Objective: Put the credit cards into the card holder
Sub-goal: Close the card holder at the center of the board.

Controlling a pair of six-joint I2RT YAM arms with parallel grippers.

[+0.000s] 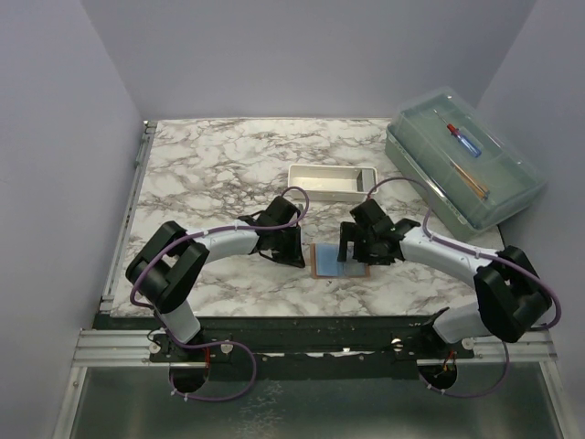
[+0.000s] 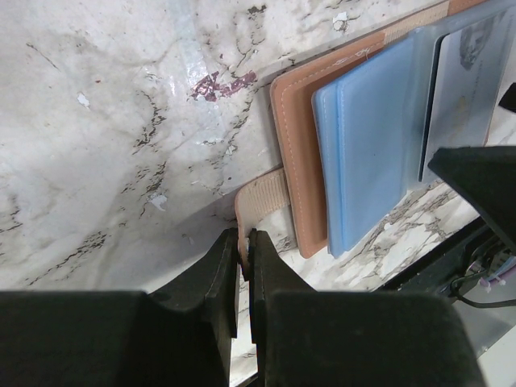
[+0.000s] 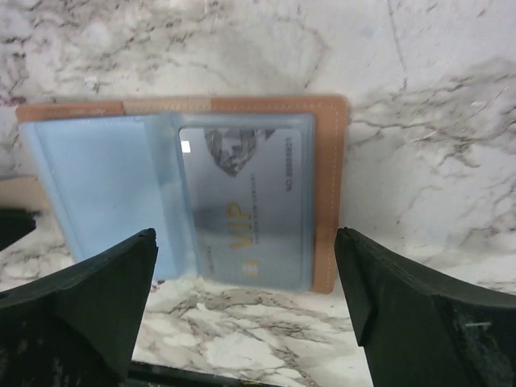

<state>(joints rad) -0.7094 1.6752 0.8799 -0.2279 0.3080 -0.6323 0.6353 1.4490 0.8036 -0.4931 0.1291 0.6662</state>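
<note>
– Tan card holder (image 1: 338,261) lies open at the table's (image 1: 210,165) near edge, between the arms; progress?
– One credit card (image 3: 250,201) sits in its clear pocket; no loose card shows, so the remainder is unclear.
– Grippers?
– Left gripper (image 2: 243,246) pinched on the strap tab (image 2: 262,197); right gripper (image 3: 246,258) spread wide above the card; white tray (image 1: 331,180) and clear lidded box (image 1: 462,165) stand well behind, blocking nothing.

The left arm (image 1: 215,240) reaches in low from the left. The left gripper (image 2: 244,240) points down, its jaws pressed nearly together on the strap (image 2: 262,197) of the card holder (image 2: 290,145). The right arm (image 1: 448,249) bends in from the right. The right gripper (image 3: 244,238) tips downward, its fingers (image 3: 105,282) spread wide.
</note>
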